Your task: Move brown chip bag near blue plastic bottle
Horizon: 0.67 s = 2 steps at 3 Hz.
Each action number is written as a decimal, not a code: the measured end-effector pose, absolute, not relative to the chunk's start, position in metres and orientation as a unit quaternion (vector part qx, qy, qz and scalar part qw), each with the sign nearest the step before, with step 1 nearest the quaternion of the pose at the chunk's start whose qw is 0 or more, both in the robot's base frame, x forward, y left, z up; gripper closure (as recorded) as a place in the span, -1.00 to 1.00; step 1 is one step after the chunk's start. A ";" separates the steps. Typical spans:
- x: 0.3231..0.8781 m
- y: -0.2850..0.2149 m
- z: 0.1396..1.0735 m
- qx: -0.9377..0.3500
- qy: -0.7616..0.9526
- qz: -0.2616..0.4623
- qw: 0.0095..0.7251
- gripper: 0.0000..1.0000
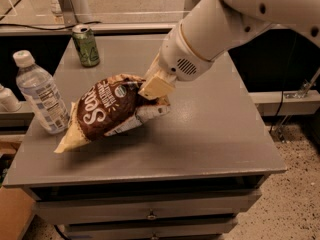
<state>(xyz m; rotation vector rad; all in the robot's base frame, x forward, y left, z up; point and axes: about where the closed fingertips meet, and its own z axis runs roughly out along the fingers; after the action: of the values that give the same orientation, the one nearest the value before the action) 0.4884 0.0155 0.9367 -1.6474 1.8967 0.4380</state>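
The brown chip bag (107, 111) hangs tilted just above the grey table (200, 134), its cream lower end pointing down-left. My gripper (156, 88) is shut on the bag's upper right end, its cream fingers pinching the top seam. The blue plastic bottle (41, 94), clear with a white cap and a blue-and-white label, stands upright at the table's left edge. The bag's lower end is right in front of the bottle's base, not touching it.
A green drink can (86, 45) stands at the back left of the table. My white arm (225, 24) reaches in from the upper right. A second white-capped bottle (7, 98) shows at the left frame edge, off the table.
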 end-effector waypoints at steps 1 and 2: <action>0.473 0.029 0.924 -0.614 0.708 0.194 0.291 1.00; 0.473 0.029 0.924 -0.614 0.708 0.194 0.291 1.00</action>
<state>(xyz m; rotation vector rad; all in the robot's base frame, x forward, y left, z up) 0.4726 0.0290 0.9237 -1.6362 1.8862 0.5182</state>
